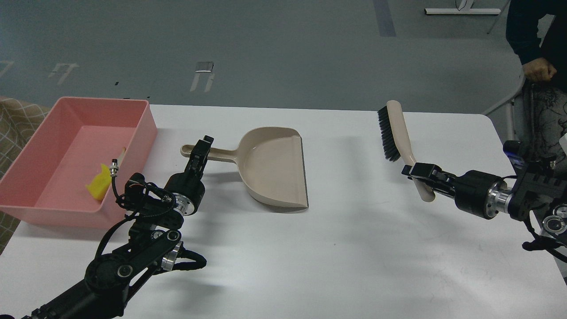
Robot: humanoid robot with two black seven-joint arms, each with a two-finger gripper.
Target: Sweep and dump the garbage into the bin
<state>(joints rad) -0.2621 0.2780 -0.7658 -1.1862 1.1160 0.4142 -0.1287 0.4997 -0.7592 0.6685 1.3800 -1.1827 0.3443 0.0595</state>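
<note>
The pink bin (26, 146) stands at the table's left edge. Inside it lie the yellow sponge piece (99, 187) and, beside it, a sliver of the whitish wedge (122, 152), mostly hidden by my arm's cable plug. My left gripper (201, 149) is shut on the handle of the beige dustpan (277, 168), which rests on the table with its mouth facing right and nothing in it. My right gripper (418, 172) is shut on the handle of the beige brush (393, 132), held above the table with its black bristles facing left.
The white table (336, 248) stretches in front of and between the arms. A person (538, 40) stands past the table's far right corner. A checked cloth (13, 119) shows left of the bin.
</note>
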